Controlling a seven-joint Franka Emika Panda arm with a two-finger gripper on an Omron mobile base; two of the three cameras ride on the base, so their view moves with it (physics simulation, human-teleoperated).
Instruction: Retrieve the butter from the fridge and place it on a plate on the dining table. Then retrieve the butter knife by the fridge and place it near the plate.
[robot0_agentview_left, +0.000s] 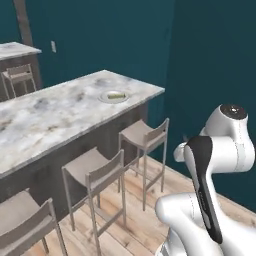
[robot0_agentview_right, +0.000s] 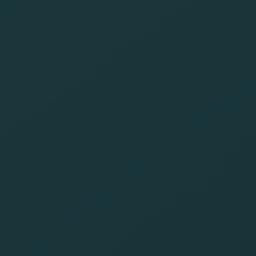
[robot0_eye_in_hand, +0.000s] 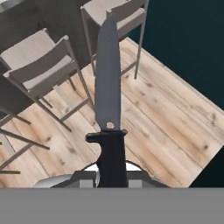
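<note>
Beside the dining surface (robot0_agentview_left: 60, 112), one butter knife (robot0_eye_in_hand: 108, 87) rides clamped by its handle in the end effector (robot0_eye_in_hand: 111, 175), blade out over plank floor. One plate (robot0_agentview_left: 114, 96) carries one butter (robot0_agentview_left: 115, 94) stick. Three stools (robot0_agentview_left: 145, 137) line the side. Judged next: reach over and set the knife near the plate.

Butter (robot0_agentview_left: 114, 94) lies on plate (robot0_agentview_left: 106, 98) on dining table (robot0_agentview_left: 45, 115).

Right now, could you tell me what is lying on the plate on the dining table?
The butter lies on the plate, a small pale stick near its middle. Whatever plate surface is under the stick is covered.
</note>
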